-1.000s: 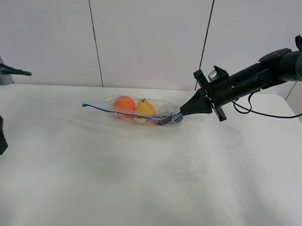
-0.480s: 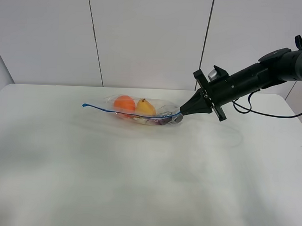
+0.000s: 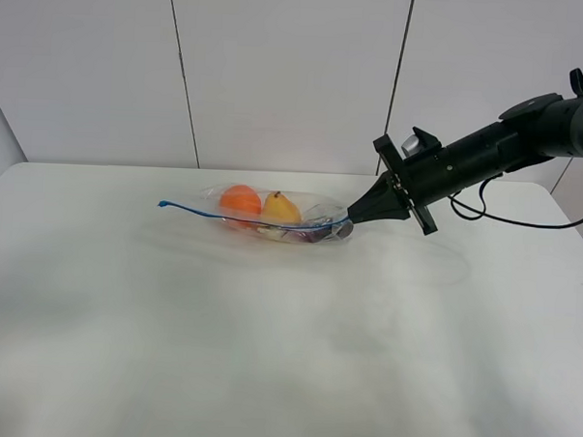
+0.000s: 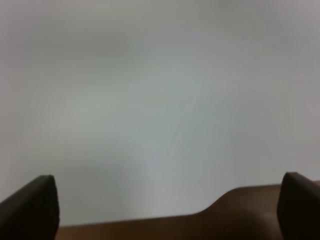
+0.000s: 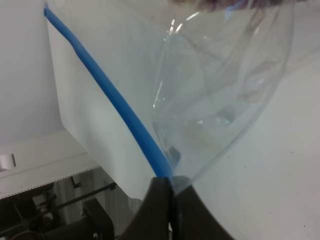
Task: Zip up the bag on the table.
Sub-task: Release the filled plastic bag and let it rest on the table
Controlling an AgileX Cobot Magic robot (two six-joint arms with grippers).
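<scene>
The clear bag (image 3: 272,216) lies on the white table (image 3: 266,353) at the back middle, with an orange, a yellow and a dark purple item inside. Its blue zipper strip (image 3: 224,217) runs along the near edge. My right gripper (image 3: 351,219) is shut on the right end of the strip. In the right wrist view the closed fingers (image 5: 169,187) pinch the blue strip (image 5: 110,95) beside the crinkly plastic (image 5: 225,90). My left gripper (image 4: 167,197) is open and empty, facing a plain pale surface; it is out of the exterior high view.
The right arm (image 3: 488,150) reaches in from the right above the table's back edge. A grey panelled wall (image 3: 278,73) stands behind the table. A brown surface (image 4: 235,212) shows low in the left wrist view.
The left arm, seen at the left edge one second ago, has left the exterior high view. The bag and the right gripper have not moved.
</scene>
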